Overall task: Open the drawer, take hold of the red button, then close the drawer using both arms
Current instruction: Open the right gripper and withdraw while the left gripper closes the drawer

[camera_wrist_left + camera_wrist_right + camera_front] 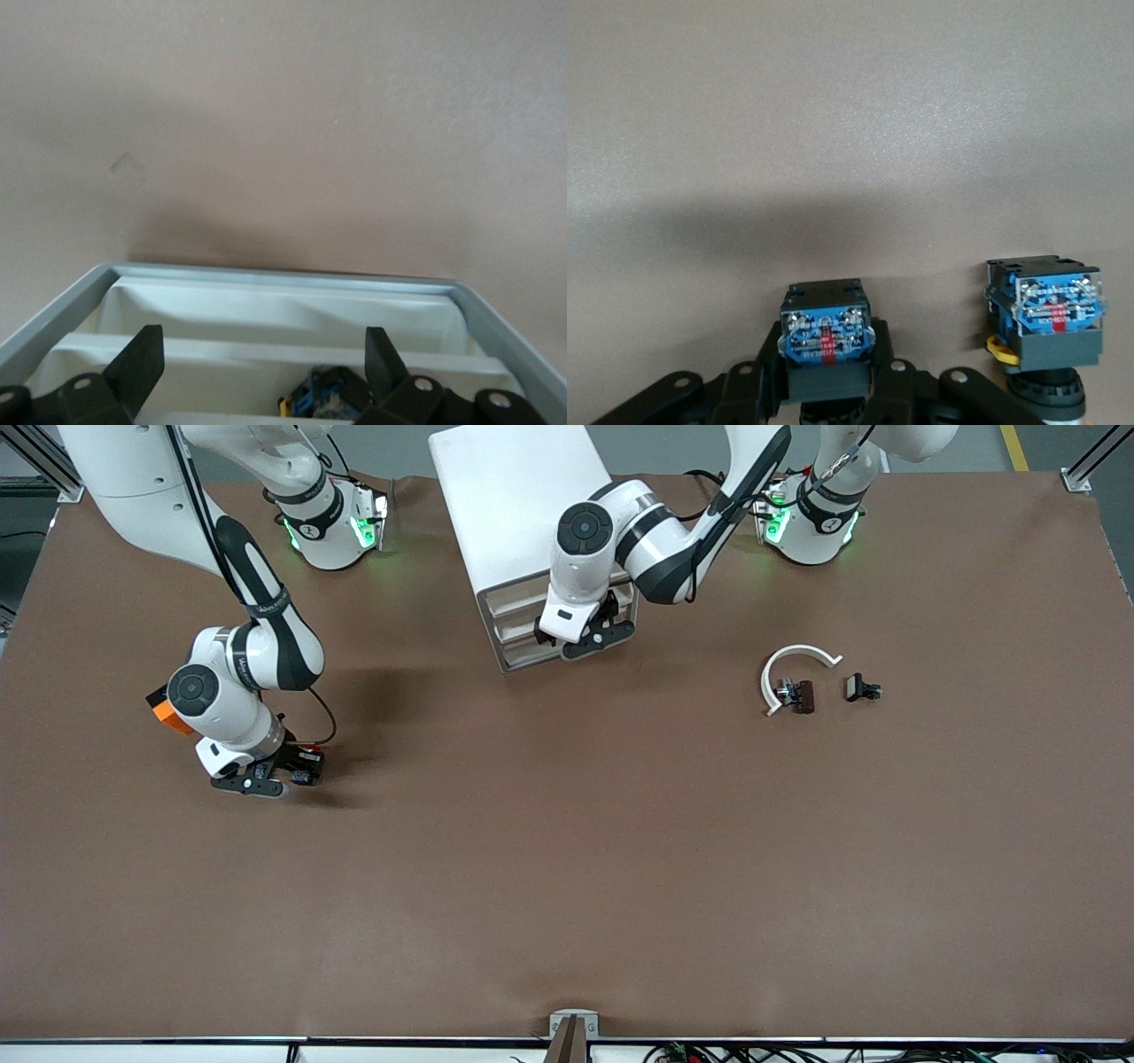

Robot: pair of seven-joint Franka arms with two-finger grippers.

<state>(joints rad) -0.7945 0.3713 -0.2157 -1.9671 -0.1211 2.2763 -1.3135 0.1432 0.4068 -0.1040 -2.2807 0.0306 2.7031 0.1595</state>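
Closest to the front camera, the right gripper (266, 779) is down low at the table (567, 886), toward the right arm's end. Its fingers are opening around the button (826, 336), letting go of the black-and-blue body. A bit of red cap shows by the fingers in the front view. My guess is it was held by the body because those flat sides give the fingers something square to bite on.

Just beside it stands the lookalike button with the yellow cap (1045, 323), not touching it. An orange block is mounted on the arm itself, near the wrist.

Writing: both buttons have a blue block with little printed labels and a red strip, but the print is way too small for me to read. No brand I can make out on the arms either.

Toward the left arm's end lie a white curved piece (793, 664), a dark brown part (802, 695) touching it, and a small black part (861, 688) near them.

Farther again, the left gripper (589, 638) hangs over the pulled-out drawer (283, 305) of the white cabinet (514, 505). Its fingers are spread wide and holding nothing. It looks parked there ready to push the drawer shut. Something blue and yellow (314, 398) sits in the drawer, but I can't tell what it is.
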